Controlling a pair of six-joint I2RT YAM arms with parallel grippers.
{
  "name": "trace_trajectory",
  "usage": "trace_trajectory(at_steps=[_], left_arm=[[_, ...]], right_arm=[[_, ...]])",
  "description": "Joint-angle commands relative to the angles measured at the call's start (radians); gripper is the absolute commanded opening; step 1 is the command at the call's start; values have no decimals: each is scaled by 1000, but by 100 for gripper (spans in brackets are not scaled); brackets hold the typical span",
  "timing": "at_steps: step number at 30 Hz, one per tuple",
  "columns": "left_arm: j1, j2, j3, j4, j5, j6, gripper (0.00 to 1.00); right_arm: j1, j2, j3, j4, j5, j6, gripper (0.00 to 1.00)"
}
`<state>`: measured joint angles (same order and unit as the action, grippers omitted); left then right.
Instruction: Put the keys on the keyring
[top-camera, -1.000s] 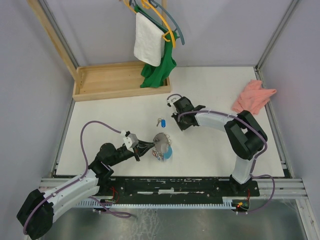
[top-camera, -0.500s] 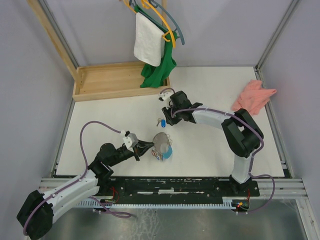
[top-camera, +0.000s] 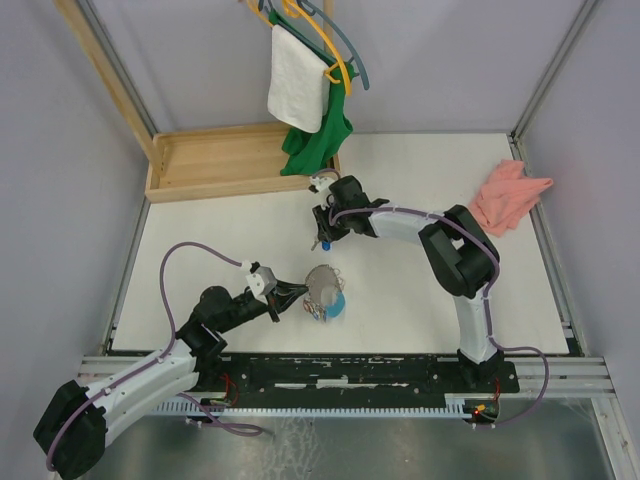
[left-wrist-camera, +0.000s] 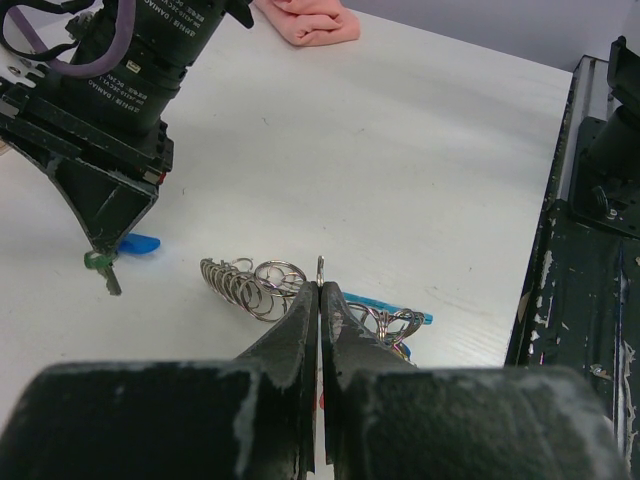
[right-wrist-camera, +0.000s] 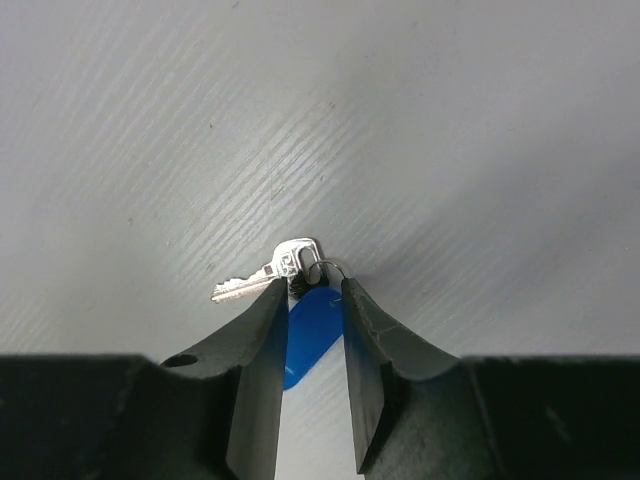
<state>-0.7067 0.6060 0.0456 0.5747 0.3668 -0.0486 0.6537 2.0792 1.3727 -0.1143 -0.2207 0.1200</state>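
The right arm (top-camera: 420, 232) is being held stretched leftward across the counter (top-camera: 420, 290), bent at the elbow and tipped down at the wrist, so that the right hand (top-camera: 322, 238) is being pointed at the surface near the counter's middle. Its fingers are being kept narrowly apart and set astride a blue tag (right-wrist-camera: 312, 330) lying flat on the counter; whether the pads are touching the tag cannot be told. A silver key (right-wrist-camera: 262, 270), joined to the tag by a small wire loop, is being left just beyond the fingertips. The left arm (top-camera: 150, 375) is being held extended forward and rightward from its base, with the left hand (top-camera: 300, 293) laid nearly level well above the counter. Its fingers are being pressed together on a thin ring of the keyring bunch (left-wrist-camera: 255, 285), which is held up off the counter right at the tips, near the key and tag but apart from them.
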Motion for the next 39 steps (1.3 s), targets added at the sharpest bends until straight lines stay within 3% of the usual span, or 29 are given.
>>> trace_trajectory(at_steps=[1, 22, 29, 39], left_arm=[[1, -11, 19, 56, -6, 44, 3], [1, 7, 19, 65, -2, 45, 3], [1, 3, 19, 64, -1, 44, 3], [1, 4, 19, 62, 2, 44, 3]], right_arm=[[-13, 20, 46, 7, 7, 46, 35], [-17, -47, 45, -2, 21, -23, 43], [-29, -116, -15, 72, 1, -12, 44], [-51, -15, 44, 22, -25, 6, 39]])
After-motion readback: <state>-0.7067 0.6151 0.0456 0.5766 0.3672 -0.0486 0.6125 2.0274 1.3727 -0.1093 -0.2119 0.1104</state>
